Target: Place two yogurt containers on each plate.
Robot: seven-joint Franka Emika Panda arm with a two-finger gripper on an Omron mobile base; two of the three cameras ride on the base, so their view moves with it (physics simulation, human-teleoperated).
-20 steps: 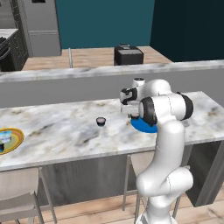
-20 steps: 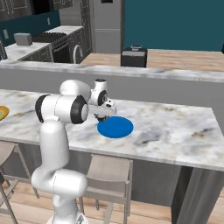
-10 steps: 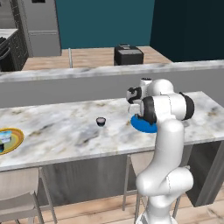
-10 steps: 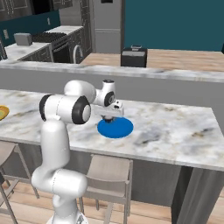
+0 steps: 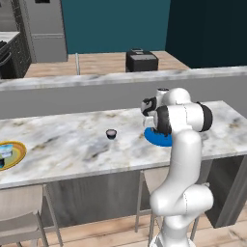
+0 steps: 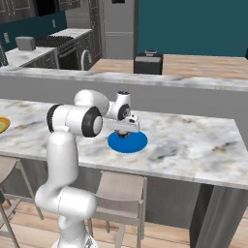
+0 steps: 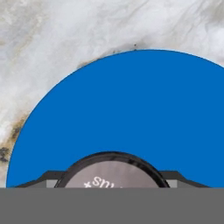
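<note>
Hovering directly above the blue plate on the marble bench: tool gripping a dark, pale-topped yogurt cup between its jaws. Straight down remaining the only direction needed. Sitting loose, well apart toward the arm's left: another dark cup.

Plate plain bright blue; yogurt cup dark rim, grey lid, white lettering; counter grey-white marble.

Pretty clearly a home kitchen: long marble tabletop with bar stools tucked under it, a steel fridge at 11 o'clock, a stove and a toaster at 10 o'clock.
</note>
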